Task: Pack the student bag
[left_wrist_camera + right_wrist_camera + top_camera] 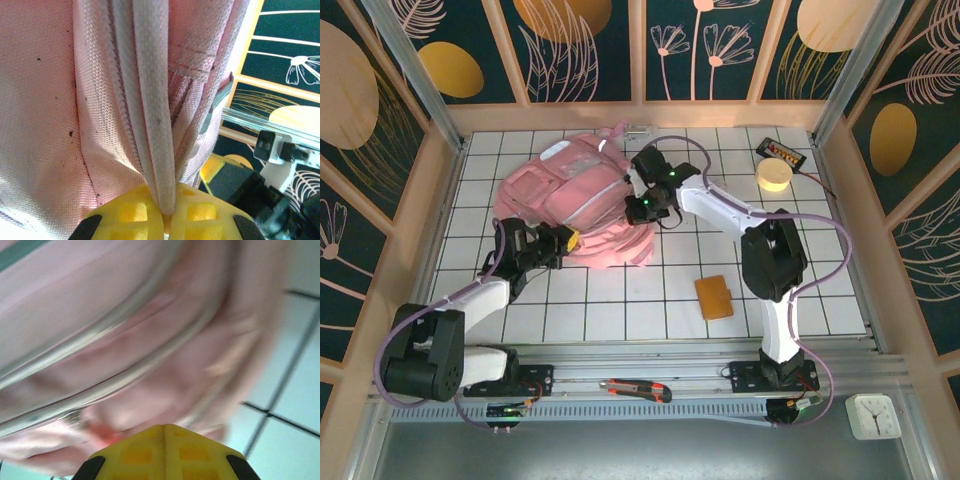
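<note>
While both pincers sit closed at its edges, the student bag (582,200) lies upper left of centre on the tabletop (620,310).
Risk: the pale seam strip (150,100) may slip from so thin a pinch, or the soft bag may drag across the tabletop. Left pincer (167,220) is clamped on the bag by that strip. Right pincer (165,432) has jaws together against pink fabric; blur hides any grip.
</note>
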`<state>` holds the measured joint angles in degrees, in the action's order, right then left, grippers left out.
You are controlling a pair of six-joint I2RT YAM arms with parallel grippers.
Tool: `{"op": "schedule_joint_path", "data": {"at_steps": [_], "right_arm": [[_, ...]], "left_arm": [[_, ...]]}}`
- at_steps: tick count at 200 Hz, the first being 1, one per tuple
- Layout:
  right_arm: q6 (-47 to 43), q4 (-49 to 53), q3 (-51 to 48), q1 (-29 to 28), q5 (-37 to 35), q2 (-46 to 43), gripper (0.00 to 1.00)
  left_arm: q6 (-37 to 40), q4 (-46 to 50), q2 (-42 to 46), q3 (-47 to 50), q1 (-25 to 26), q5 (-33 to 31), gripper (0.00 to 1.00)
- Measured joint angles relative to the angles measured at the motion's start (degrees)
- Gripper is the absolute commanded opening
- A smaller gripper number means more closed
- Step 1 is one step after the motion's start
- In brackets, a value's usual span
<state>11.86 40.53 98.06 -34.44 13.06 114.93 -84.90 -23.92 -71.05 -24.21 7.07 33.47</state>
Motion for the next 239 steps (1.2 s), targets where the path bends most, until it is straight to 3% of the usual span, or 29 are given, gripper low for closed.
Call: {"op": "schedule_joint_path", "data": {"at_steps": [28,55,76,88,116,239], "right_arm": [[0.0,-0.4,0.3,4.0,0.0,0.0,0.0],[0.1,-2.5,-1.2,2.3,1.6,0.0,0.0],[0.5,-4.9,-5.1,-0.9,4.2,-0.5,0.47],[0.6,-5.8,-7.7,-2.9,4.9,-1.2,0.58],[0.4,-6.5,-9.5,-6.1,5.2,-2.1,0.58],[-2.6,-3.9,-1.6,-6.3,3.3,-0.1,0.5]], "left_arm": [[1.3,1.7,1.4,0.4,-2.0,1.5,0.0],[2.4,2.1,1.0,0.3,-3.3,3.1,0.0],[3.7,3.4,-0.3,-0.8,-3.7,4.2,0.0],[4.0,3.8,-0.7,-1.4,-3.8,4.6,0.0],[4.4,4.1,-1.1,-1.7,-3.8,4.7,0.0],[4.0,4.0,-1.1,-1.7,-3.9,4.9,0.0]]}}
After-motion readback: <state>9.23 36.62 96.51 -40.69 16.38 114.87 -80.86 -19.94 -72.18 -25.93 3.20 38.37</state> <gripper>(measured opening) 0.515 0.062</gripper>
